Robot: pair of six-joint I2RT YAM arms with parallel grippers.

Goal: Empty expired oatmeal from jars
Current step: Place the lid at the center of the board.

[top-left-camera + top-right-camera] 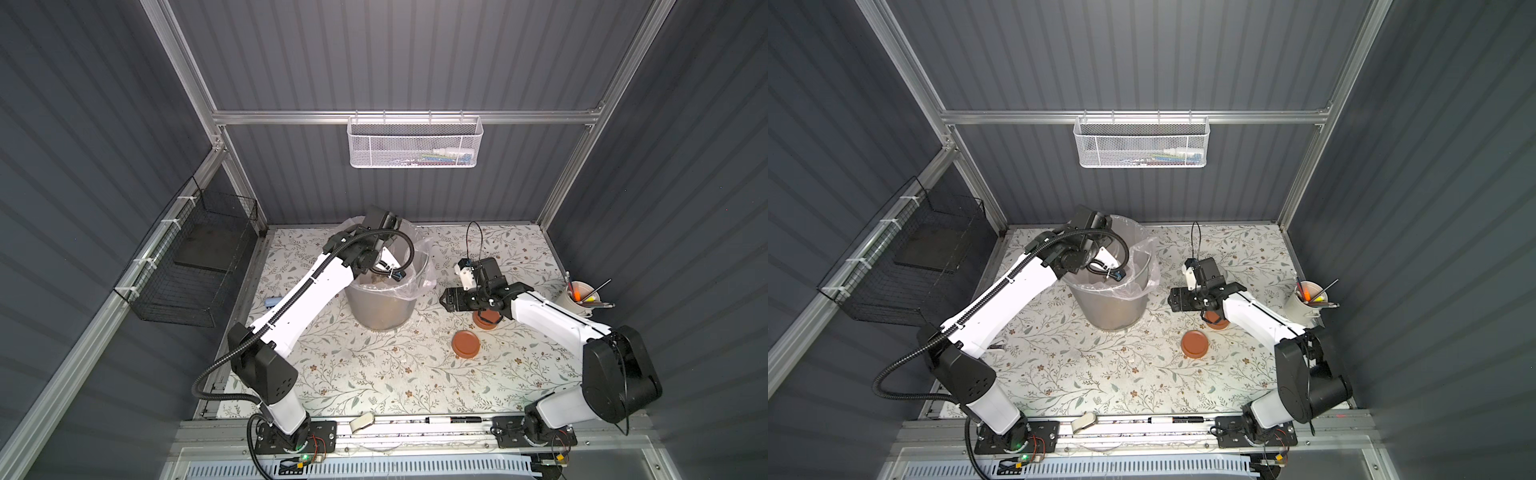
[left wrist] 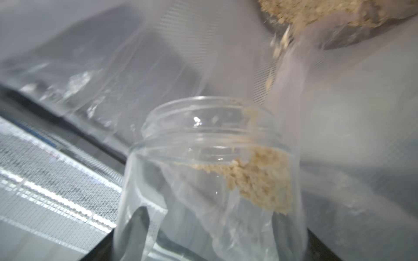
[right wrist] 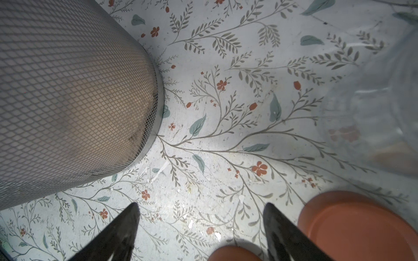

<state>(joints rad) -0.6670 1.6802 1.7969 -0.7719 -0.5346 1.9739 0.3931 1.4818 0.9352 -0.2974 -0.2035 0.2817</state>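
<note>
**Oatmeal is being tipped from one jar into the lined bin; the task is judged to be partway done.**

The jar (image 2: 210,140) is being held clamped in the left gripper (image 2: 210,235) and tilted inside the bin (image 1: 382,311). A clump of oatmeal (image 2: 260,180) is lying against the jar's wall near the mouth, while flakes are being shed onto a heap in the clear liner (image 2: 316,11). The right gripper (image 3: 201,204) is being held with its jaws apart and empty above the table (image 1: 374,374), just beside two terracotta lids (image 3: 350,226), both off. A second jar (image 3: 373,108) is being shown at the edge of the right wrist view; whether it is emptied cannot be told. No writing is being shown on the jars or lids, and the marker (image 1: 453,419) label is too small to read.
</note>
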